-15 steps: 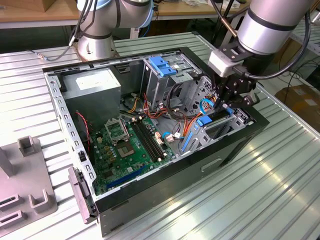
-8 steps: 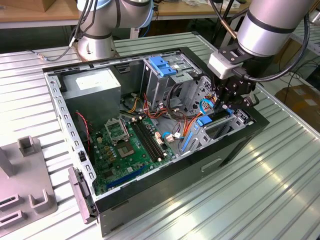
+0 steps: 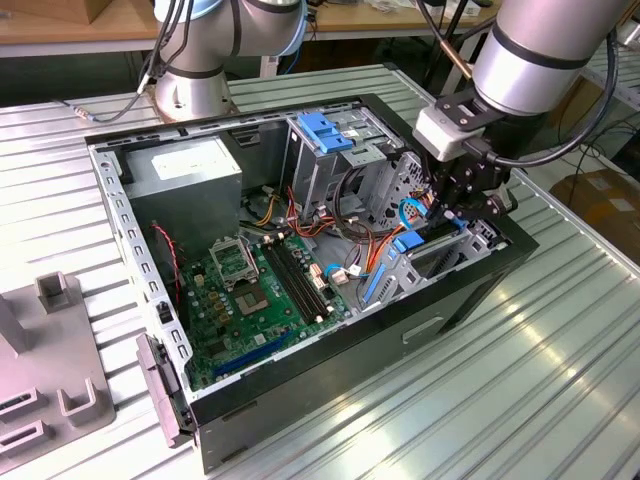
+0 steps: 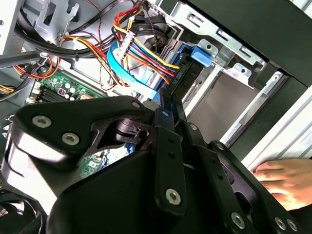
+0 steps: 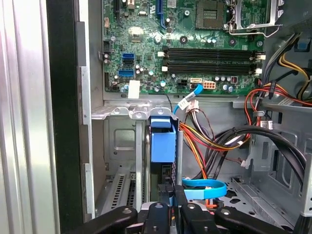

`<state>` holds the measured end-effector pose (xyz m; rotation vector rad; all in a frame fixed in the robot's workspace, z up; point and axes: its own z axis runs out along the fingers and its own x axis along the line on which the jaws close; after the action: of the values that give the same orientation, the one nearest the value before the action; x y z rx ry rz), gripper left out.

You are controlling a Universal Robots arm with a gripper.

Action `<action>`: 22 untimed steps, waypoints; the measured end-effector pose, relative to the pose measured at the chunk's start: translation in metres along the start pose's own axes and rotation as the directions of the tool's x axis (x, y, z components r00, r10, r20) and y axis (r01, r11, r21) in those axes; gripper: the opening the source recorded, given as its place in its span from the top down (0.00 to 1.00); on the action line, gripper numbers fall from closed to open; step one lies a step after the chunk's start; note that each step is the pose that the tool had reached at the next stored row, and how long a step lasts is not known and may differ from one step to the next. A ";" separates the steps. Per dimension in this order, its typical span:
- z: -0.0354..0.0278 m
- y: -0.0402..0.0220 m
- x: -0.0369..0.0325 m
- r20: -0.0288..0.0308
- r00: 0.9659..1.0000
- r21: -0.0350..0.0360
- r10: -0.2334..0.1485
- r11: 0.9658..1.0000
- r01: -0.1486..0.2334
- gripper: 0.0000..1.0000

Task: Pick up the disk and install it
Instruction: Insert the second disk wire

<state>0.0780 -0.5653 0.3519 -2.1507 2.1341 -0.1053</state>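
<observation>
While the arm reaches down into the open PC case (image 3: 300, 420) at the right of the exterior view, the gripper (image 5: 170, 197) sits over the drive bay near the case's front edge. In the first wrist view its two black fingers (image 5: 183, 214) stand nearly together, pinched on the thin top edge of the disk (image 5: 162, 146), which stands on edge in the bay slot w/ its blue bracket facing up. Held upright that way it lines up w/ the slot rails, prob. so it can slide straight down; how deep it is seated I can't tell, since the bay walls hide the lower part. A light-blue flat cable (image 5: 204, 187) loops just beside the fingers, and the coloured wire bundle (image 4: 141, 53) lies close behind. The motherboard (image 3: 262, 290) covers part of the case floor; the blue-handled cage (image 3: 325, 135) stands further back. A hand (image 4: 285, 183) rests at the lower right of the second wrist view, apart from the case. The case sits on a ribbed metal bench (image 3: 520, 380) in a workshop.
</observation>
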 end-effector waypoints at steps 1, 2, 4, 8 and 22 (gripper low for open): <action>0.0001 0.0000 0.0000 0.000 1.000 0.000 0.000 1.000 0.000 0.84; 0.0001 0.0005 0.0001 0.000 1.000 0.002 -0.001 1.000 0.001 0.84; -0.0001 0.0029 0.0001 0.000 1.000 0.010 -0.003 1.000 0.003 0.84; -0.0001 0.0031 0.0001 0.001 1.000 0.022 -0.005 1.000 0.005 0.84; 0.0037 0.0037 0.0002 0.003 1.000 0.025 -0.015 1.000 0.015 0.84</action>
<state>0.0749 -0.5654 0.3477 -2.1515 2.1035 -0.1290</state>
